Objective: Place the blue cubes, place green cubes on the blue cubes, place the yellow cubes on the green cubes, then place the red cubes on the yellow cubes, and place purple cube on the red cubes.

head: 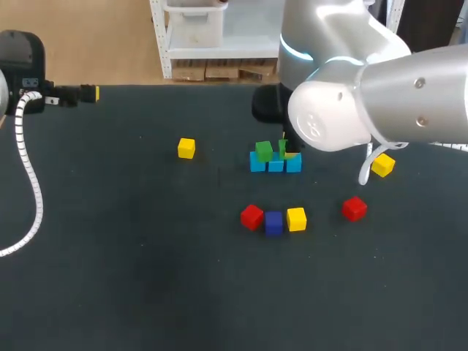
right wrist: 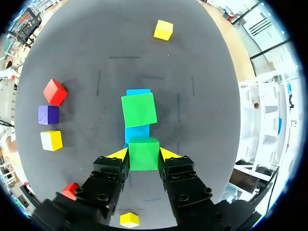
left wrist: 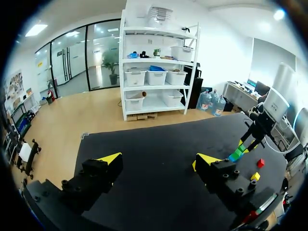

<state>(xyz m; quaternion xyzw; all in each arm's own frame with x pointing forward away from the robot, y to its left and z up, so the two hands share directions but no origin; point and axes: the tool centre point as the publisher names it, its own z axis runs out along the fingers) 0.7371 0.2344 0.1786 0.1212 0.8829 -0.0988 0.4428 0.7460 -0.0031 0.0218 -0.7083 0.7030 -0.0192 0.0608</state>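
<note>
Three light-blue cubes lie in a row at mid-table. One green cube rests on the row's left end; in the right wrist view this green cube covers the middle of the blue row. My right gripper is shut on a second green cube, held just above the row's right end. The right arm hides most of that gripper in the head view. My left gripper stands open and empty at the table's far left edge.
A red cube, the purple cube and a yellow cube sit side by side in front of the row. Another red cube and yellow cube lie to the right; a third yellow cube lies left.
</note>
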